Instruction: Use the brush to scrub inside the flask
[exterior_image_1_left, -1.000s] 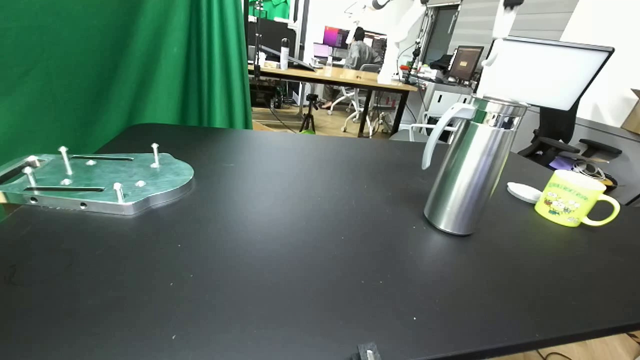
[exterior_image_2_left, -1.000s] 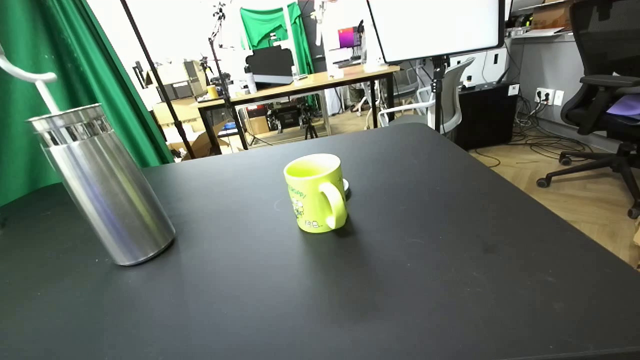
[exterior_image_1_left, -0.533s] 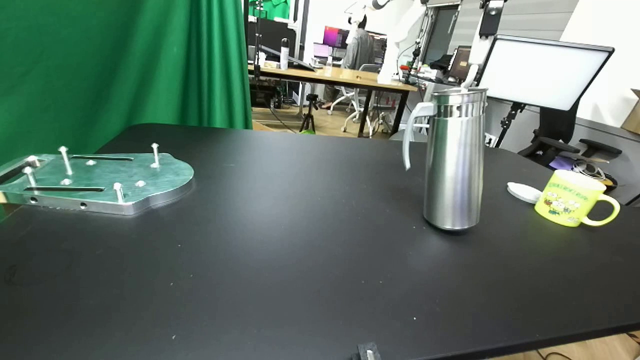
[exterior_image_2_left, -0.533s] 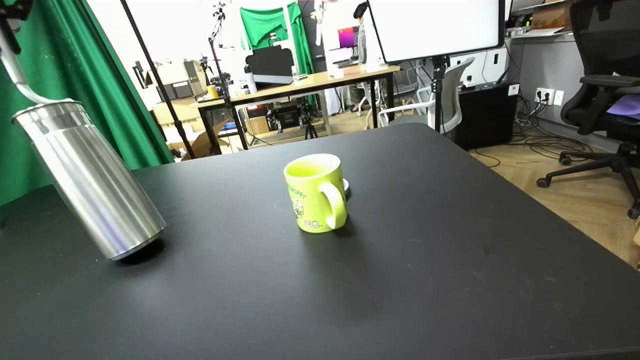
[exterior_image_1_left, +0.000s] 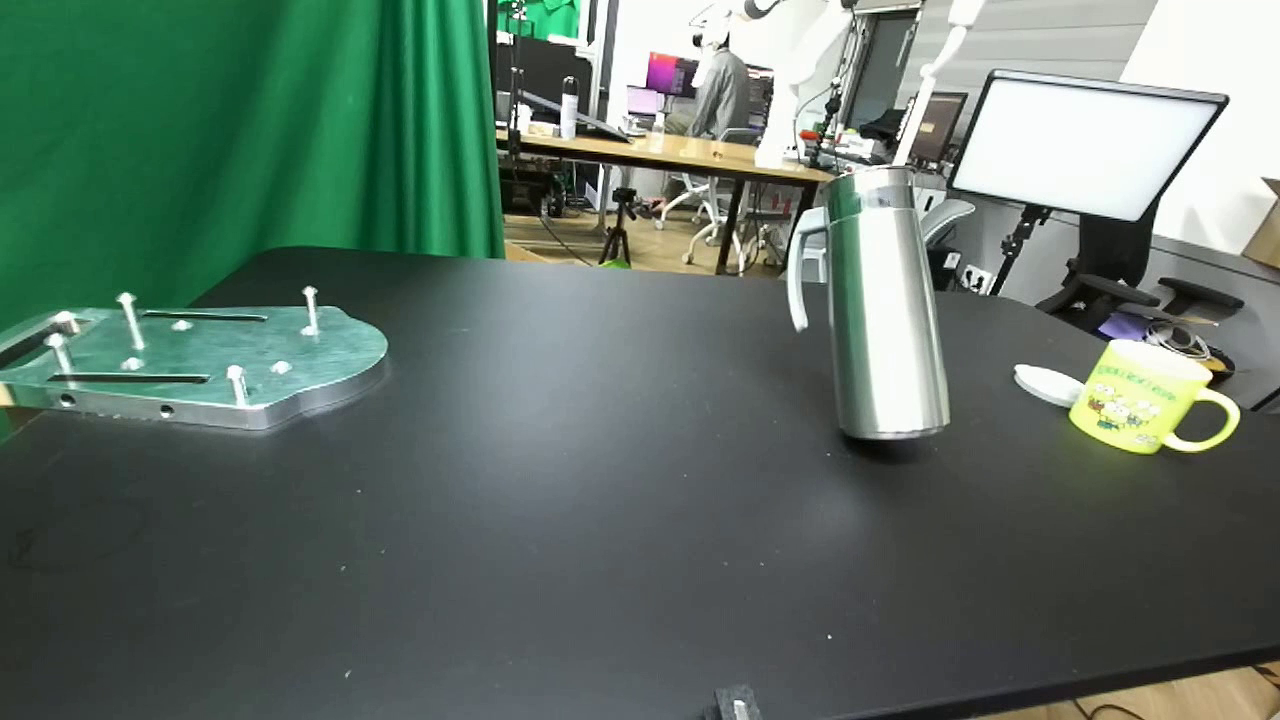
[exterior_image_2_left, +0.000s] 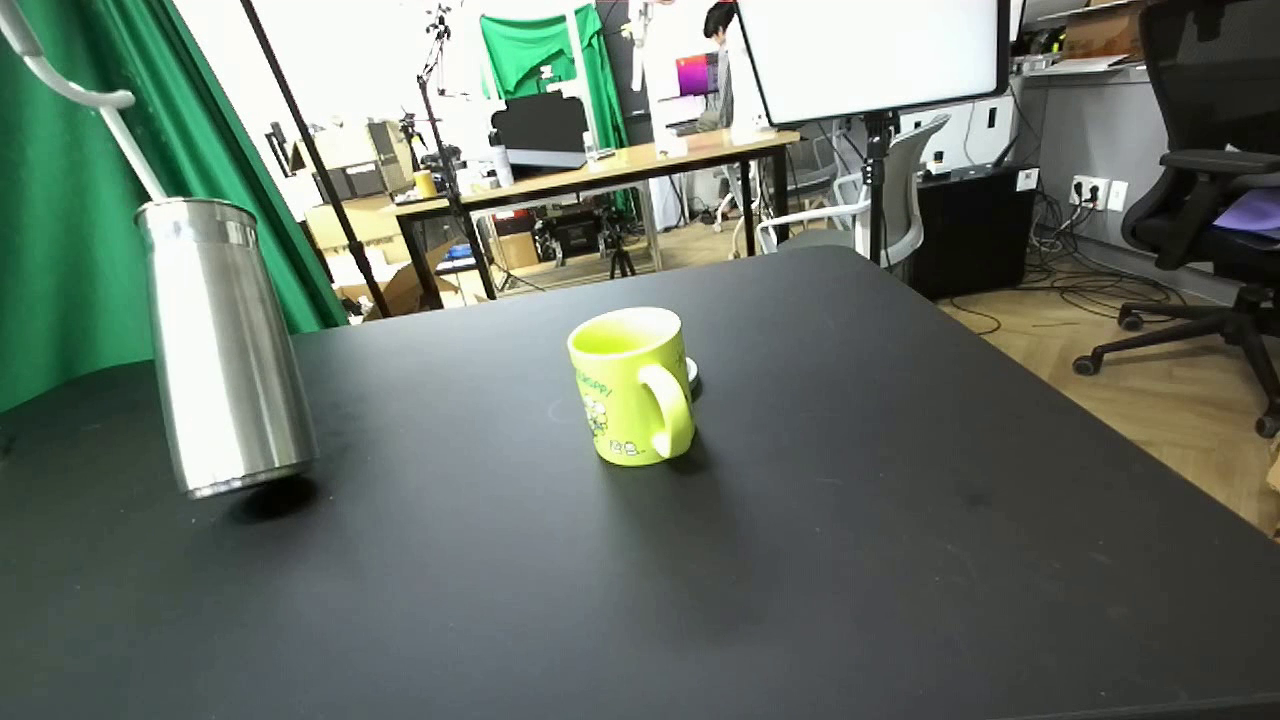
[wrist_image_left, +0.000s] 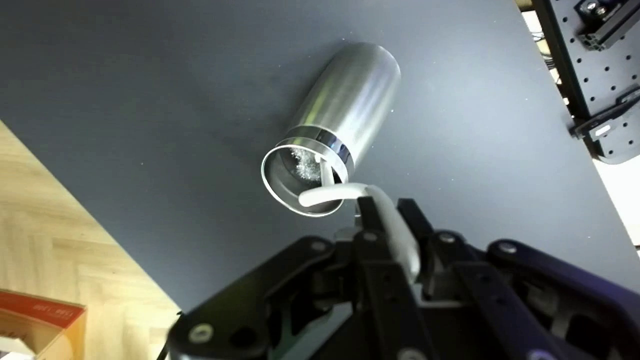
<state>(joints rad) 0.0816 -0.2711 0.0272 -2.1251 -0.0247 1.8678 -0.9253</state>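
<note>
The flask is a tall steel jug (exterior_image_1_left: 890, 310) with a thin side handle (exterior_image_1_left: 798, 265). It leans in both exterior views (exterior_image_2_left: 225, 350), and a dark shadow shows under part of its base. In the wrist view its open mouth faces me, and its body (wrist_image_left: 350, 95) points away. My gripper (wrist_image_left: 389, 204) is shut on the white handle of the brush (wrist_image_left: 397, 232), just outside the mouth. The brush's pale bristles (wrist_image_left: 305, 165) are inside the flask. The bent white shaft also shows above the rim in both exterior views (exterior_image_1_left: 920, 105) (exterior_image_2_left: 85, 97). The gripper is outside both exterior views.
A yellow-green mug (exterior_image_1_left: 1140, 395) and a white lid (exterior_image_1_left: 1047, 384) stand near the flask. A green metal plate with upright bolts (exterior_image_1_left: 220, 350) lies on the left side. The wrist view shows a perforated board (wrist_image_left: 600, 70) past the table edge and a floor box (wrist_image_left: 45, 320).
The flask has swung from leaning one way, through near upright, to leaning the opposite way, and its base has shifted slightly. More brush shaft shows above the rim than half a second ago.
</note>
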